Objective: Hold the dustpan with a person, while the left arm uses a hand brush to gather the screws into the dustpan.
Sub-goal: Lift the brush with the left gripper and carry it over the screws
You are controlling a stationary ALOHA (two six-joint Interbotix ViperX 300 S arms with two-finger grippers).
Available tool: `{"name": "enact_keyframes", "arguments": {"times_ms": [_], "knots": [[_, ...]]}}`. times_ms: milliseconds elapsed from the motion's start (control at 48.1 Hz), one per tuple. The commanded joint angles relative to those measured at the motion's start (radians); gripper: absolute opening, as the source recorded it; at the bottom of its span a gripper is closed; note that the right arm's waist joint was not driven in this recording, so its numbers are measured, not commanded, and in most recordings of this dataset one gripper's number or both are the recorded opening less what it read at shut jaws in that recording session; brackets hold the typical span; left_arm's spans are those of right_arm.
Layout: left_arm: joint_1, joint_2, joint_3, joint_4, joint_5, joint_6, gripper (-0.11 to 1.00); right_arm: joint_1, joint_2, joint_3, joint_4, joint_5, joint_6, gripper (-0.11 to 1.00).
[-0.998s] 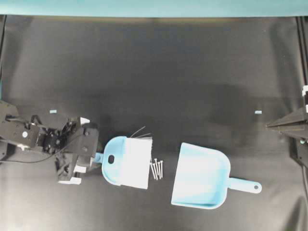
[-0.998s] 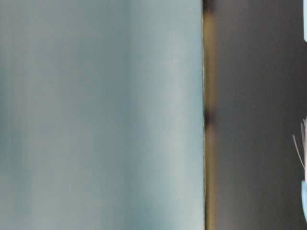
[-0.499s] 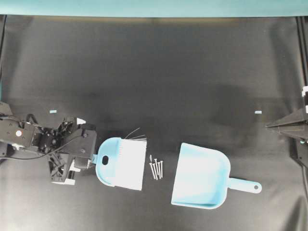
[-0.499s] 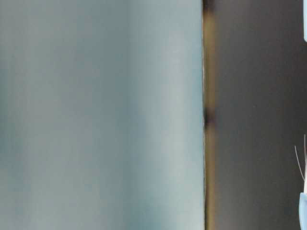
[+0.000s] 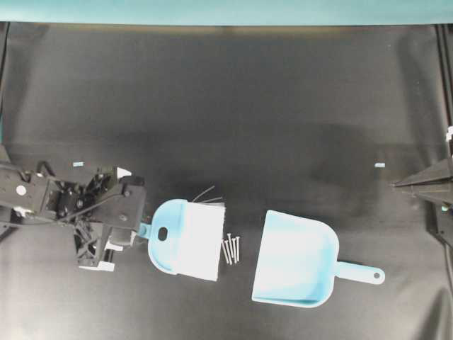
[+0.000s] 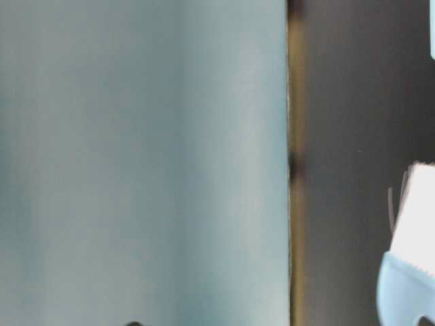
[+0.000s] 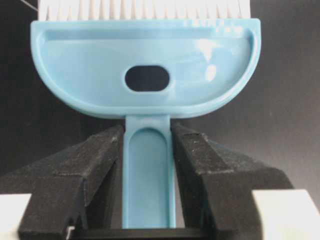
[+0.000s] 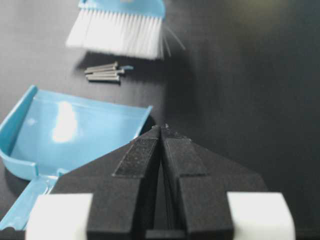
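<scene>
The light-blue hand brush is held up left of centre, its whitish bristles pointing right, with dark stray bristles at the top. My left gripper is shut on its thin handle, one jaw on each side. Several grey screws lie bunched right at the bristle edge. The light-blue dustpan lies just right of them, open lip facing them and handle pointing right. My right gripper is shut and empty at the far right, apart from the dustpan. No hand is in view.
Two small light-blue marks sit on the black table, one on the left and one on the right. A teal wall runs along the far edge. The table-level view shows the brush and a sliver of the dustpan at its right edge.
The left gripper drew the brush back to the left, then lifted it and moved it right again up to the screws. The screws, the dustpan and the right gripper have barely moved.
</scene>
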Motion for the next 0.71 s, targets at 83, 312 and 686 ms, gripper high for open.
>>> {"name": "enact_keyframes", "arguments": {"times_ms": [83, 312, 686], "knots": [[0.006, -0.037, -0.092, 0.003, 0.118, 0.009, 0.31, 0.000, 0.003, -0.005, -0.002, -0.005, -0.008, 0.00], [0.006, 0.008, -0.229, 0.003, 0.377, 0.011, 0.31, 0.000, 0.002, -0.005, -0.002, -0.005, -0.008, 0.00], [0.018, 0.120, -0.477, 0.003, 0.752, 0.011, 0.31, 0.000, -0.002, -0.003, -0.002, -0.005, -0.008, 0.00]]}}
